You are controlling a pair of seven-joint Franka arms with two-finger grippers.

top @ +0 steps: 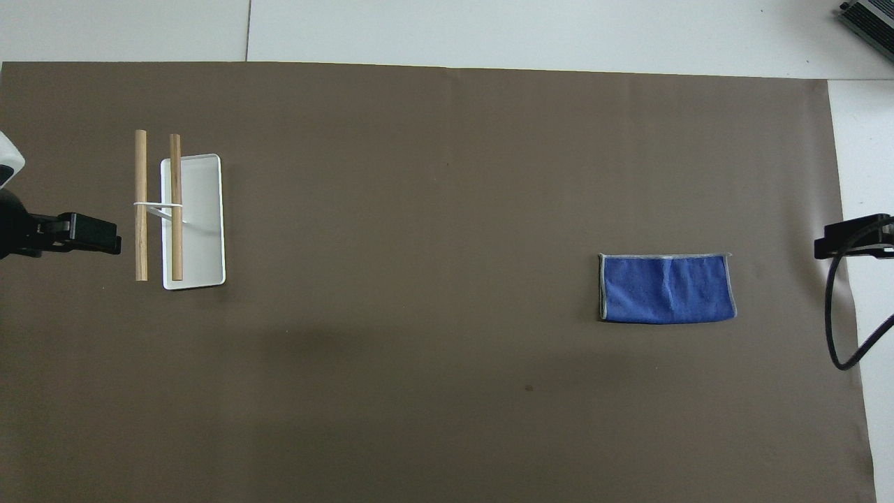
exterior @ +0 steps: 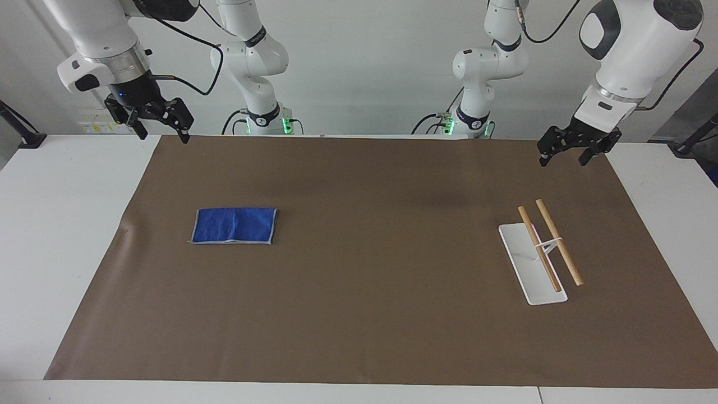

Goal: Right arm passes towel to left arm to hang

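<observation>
Blue towel (exterior: pixel 234 225) (top: pixel 666 288) lies flat on the brown table mat (exterior: pixel 370 292) (top: pixel 433 209), folded to a rectangle, grey stitched edge showing, toward the right arm's end of the table. Right gripper (exterior: pixel 162 128) (top: pixel 848 239) hangs in the air over the mat's edge at its own end, jaws spread wide, nothing between them; towel sits well apart from those jaws, low on the mat and clear of both fingertips. Left gripper (exterior: pixel 564 154) (top: pixel 87 234) hangs over the mat's edge at the left arm's end, jaws also fully apart and empty. Towel rack (exterior: pixel 541 252) (top: pixel 178 209) stands on the mat near the left gripper, lower than its jaws and not touching them: a white rectangular base tray (exterior: pixel 527 269) (top: pixel 202 223) with two parallel wooden rails (exterior: pixel 558 241) (top: pixel 141 206) held on a thin white wire frame. One rail sits over the tray, the other overhangs its side toward the left gripper's end. Nothing hangs on the rails. Towel and rack are well apart, most of the mat bare between them. Both arms wait, raised.
</observation>
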